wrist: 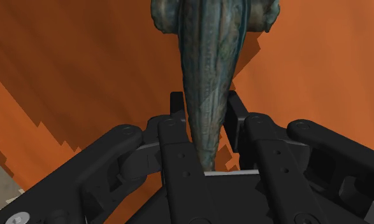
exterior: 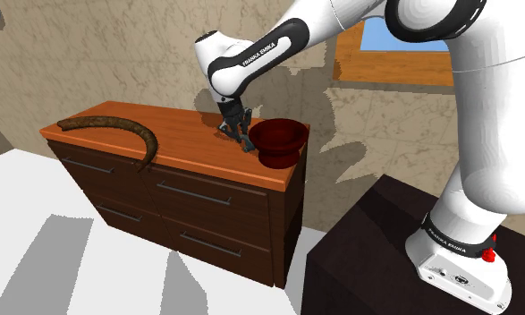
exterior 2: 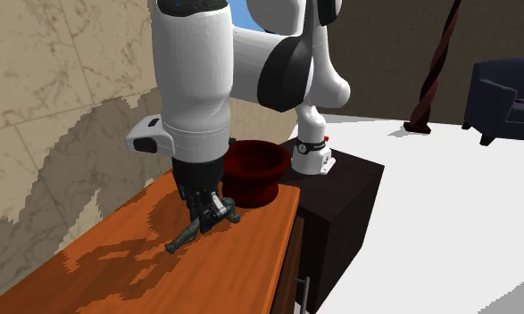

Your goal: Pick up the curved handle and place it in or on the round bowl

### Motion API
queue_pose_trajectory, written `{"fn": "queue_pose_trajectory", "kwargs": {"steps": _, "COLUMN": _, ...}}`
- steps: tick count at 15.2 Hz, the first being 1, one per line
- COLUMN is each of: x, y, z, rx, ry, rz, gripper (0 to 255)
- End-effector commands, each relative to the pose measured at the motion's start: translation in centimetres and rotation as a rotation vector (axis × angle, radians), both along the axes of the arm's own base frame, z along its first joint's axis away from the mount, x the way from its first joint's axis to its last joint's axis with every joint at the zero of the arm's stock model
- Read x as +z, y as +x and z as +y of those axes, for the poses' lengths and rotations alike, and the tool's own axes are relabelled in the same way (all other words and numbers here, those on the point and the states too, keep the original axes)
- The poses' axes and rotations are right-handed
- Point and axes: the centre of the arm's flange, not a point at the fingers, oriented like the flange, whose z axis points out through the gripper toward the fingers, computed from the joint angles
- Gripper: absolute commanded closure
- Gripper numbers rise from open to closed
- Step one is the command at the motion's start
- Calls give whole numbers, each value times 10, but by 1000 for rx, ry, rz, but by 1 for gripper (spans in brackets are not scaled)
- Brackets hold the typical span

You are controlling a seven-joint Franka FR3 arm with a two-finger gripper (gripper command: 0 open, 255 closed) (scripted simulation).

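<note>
A grey-green tapered handle (wrist: 208,63) lies on the orange dresser top (exterior: 184,143), and my black gripper (wrist: 204,109) is shut on its narrow end, with the fingers (wrist: 176,105) pressed against both sides. In the second exterior view the handle (exterior 2: 187,235) sticks out from under the gripper (exterior 2: 213,210), low against the wood. The shoulder view has the gripper (exterior: 234,134) pointing down at the dresser's right end. A dark red round bowl (exterior: 278,137) stands right beside it at the dresser's corner, and it stands just behind the gripper as the bowl (exterior 2: 253,166) in the second exterior view.
A long brown curved object (exterior: 117,125) lies along the dresser's other end. The dark drawers (exterior: 189,201) face the white floor. My dark stand (exterior: 376,246) is close to the dresser's bowl end. A blue armchair (exterior 2: 505,89) sits far off.
</note>
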Motion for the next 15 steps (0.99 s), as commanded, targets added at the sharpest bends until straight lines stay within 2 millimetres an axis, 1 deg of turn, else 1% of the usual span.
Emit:
{"fn": "queue_pose_trajectory", "kwargs": {"steps": 1, "x": 0, "y": 0, "z": 0, "rx": 0, "ry": 0, "rz": 0, "gripper": 255}}
{"fn": "queue_pose_trajectory", "kwargs": {"steps": 7, "x": 0, "y": 0, "z": 0, "rx": 0, "ry": 0, "rz": 0, "gripper": 255}}
{"fn": "queue_pose_trajectory", "kwargs": {"steps": 15, "x": 42, "y": 0, "z": 0, "rx": 0, "ry": 0, "rz": 0, "gripper": 255}}
